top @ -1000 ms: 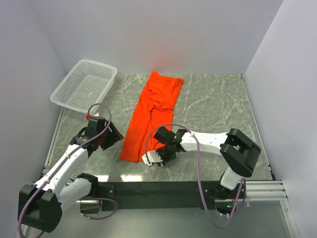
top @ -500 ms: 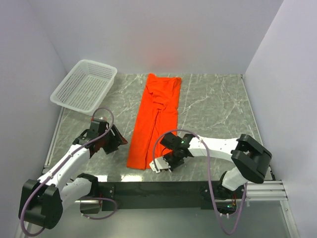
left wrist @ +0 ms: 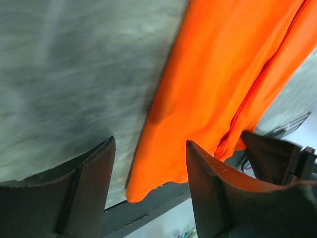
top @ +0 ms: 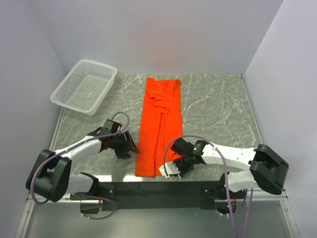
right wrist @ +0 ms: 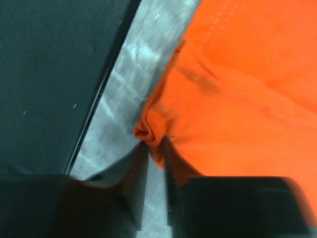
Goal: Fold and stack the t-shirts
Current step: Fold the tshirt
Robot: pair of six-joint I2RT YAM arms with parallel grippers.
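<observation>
Hem cloth of the t-shirt is pinched by the right gripper, while the left gripper is held with jaws apart beside it.

Over the last second the t-shirt swung out of its slant: its near end slid to the right and closer to the near edge of the table, and the cloth drew out into a straighter, smoother strip. The right gripper, pinched on the near hem, travelled right and toward the arm bases with it, its elbow swinging out to the right. The left gripper, fingers apart, moved right, up beside the shirt's left edge.
</observation>
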